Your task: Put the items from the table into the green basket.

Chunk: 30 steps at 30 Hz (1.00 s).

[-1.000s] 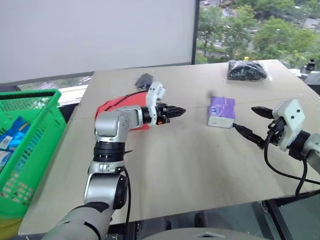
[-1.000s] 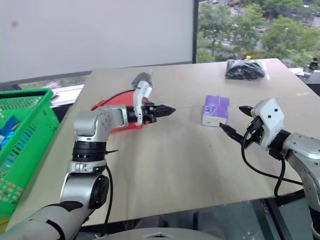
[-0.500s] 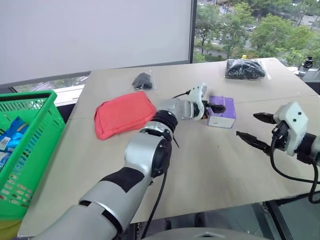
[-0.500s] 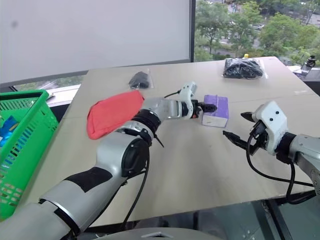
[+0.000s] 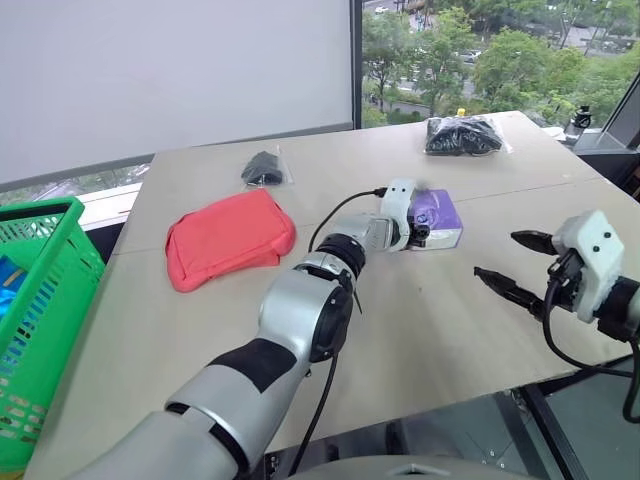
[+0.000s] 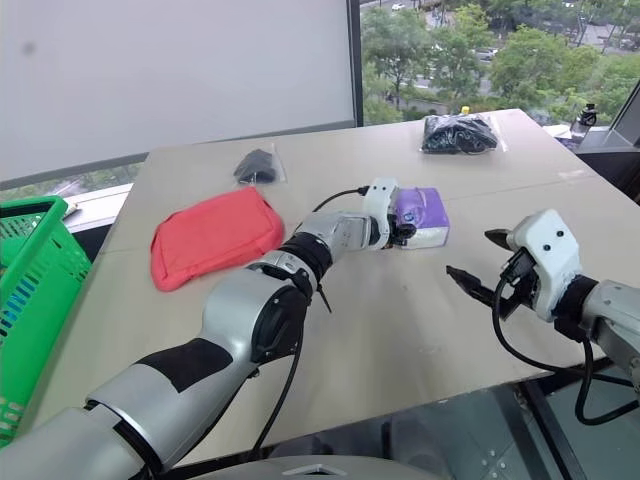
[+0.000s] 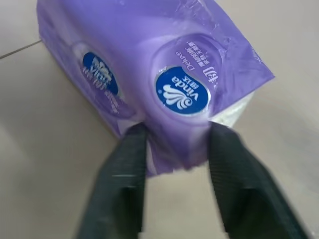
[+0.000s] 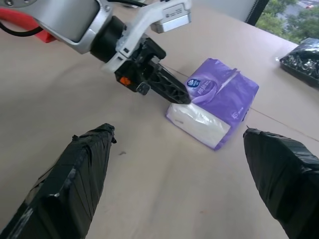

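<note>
1. While the table (image 5: pixel 420 330) is carrying several loose items, a red pouch (image 5: pixel 228 238) is lying flat towards its left side, well apart from the tissue box (image 5: pixel 437 218) near the middle.
2. A small clear bag of black contents (image 5: pixel 264 168) is sitting beyond the pouch, and a larger bag of black contents (image 5: pixel 461 136) is resting near the far right edge by the window.
3. Nothing is lying between the tissue box and the pouch, and the bare tabletop is stretching around the box on every side.
4. The left gripper (image 7: pixel 177 149) is reaching across the table to the tissue box, with one black finger (image 7: pixel 119 184) pressing on each side of the box's near corner, so it is pinching the purple wrapper between them.
5. The tissue box is lying on the table near the seam, with its white end (image 8: pixel 197 119) facing the right gripper.
6. The right gripper (image 5: pixel 512 265) is hovering over the near right part of the table with its two fingers spread wide, holding nothing and touching nothing, with the box lying a little way off ahead of it.
7. The green basket (image 5: pixel 40 330) is standing off the table's left edge, far from the box, and a blue packet (image 5: pixel 6 300) is lying inside it.
</note>
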Available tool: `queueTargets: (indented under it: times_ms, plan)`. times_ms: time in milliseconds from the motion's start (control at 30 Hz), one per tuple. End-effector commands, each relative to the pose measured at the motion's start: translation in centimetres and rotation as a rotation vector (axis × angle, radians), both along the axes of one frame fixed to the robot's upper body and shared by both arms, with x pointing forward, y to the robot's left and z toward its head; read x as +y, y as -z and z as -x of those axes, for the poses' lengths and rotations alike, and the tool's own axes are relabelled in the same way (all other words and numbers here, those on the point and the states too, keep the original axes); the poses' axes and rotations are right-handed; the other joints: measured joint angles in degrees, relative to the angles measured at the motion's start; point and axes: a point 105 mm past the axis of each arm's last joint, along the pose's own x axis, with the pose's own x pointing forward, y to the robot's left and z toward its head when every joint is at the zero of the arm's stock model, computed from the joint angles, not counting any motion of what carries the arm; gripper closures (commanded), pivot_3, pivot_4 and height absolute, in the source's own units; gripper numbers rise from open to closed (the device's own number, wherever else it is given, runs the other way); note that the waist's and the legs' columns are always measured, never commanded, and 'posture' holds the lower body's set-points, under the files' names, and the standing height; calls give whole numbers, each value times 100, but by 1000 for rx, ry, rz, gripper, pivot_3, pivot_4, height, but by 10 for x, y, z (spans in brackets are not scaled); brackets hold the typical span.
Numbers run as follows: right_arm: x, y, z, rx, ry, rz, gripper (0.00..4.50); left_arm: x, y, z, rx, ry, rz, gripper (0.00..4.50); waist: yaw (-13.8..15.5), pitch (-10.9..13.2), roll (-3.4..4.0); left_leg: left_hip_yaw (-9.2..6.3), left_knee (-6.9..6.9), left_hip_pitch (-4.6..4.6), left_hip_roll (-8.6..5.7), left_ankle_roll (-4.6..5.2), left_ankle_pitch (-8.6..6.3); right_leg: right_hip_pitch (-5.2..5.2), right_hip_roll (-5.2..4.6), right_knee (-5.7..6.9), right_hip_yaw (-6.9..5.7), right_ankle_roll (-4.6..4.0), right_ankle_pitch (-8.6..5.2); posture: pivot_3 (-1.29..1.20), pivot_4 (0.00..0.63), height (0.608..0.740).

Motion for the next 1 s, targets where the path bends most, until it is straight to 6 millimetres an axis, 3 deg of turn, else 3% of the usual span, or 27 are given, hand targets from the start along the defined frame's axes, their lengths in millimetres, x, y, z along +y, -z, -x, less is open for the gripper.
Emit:
queueTargets:
  times_ms: [33,233,367,500,633,733,1000]
  plan:
    - [-1,-11,-2,-60,6,10,0,-7,-21,-2,-66,69,91,4462,3,0,1,0,0,0,0,0,0,0,0,0,0,0,0,-222,0,740]
    - [11,-12,-6,-81,-52,-13,0,43,-55,-17,-199,49,205,4462,-92,6,3,8,-2,9,11,-3,2,-1,-5,7,15,-1,0,-153,0,740]
    - [18,-14,-12,-102,-100,-35,0,95,-83,-3,-329,-50,228,4462,-89,7,4,5,-8,14,30,-23,12,-2,-2,15,19,-3,0,-86,0,740]
    - [27,-21,-22,-140,-172,-72,0,145,-116,16,-505,-181,204,4462,113,9,-1,2,0,2,31,-27,14,-15,-7,17,17,-6,2,-6,0,740]
    - [47,-40,-29,-216,-289,-150,0,206,-147,20,-663,-454,136,4462,411,9,-4,1,8,10,21,-31,16,-37,-14,16,13,-9,6,70,0,740]
    - [71,-59,-26,-270,-434,-216,0,264,-163,26,-750,-735,39,4462,621,9,-5,-9,3,7,17,-32,17,-42,-17,15,3,-10,6,133,0,740]
    - [110,-89,-21,-334,-729,-263,0,373,-184,72,-860,-1222,-182,4462,1171,0,-47,-47,0,-33,-7,-39,21,-73,-46,8,-34,-15,7,250,0,740]
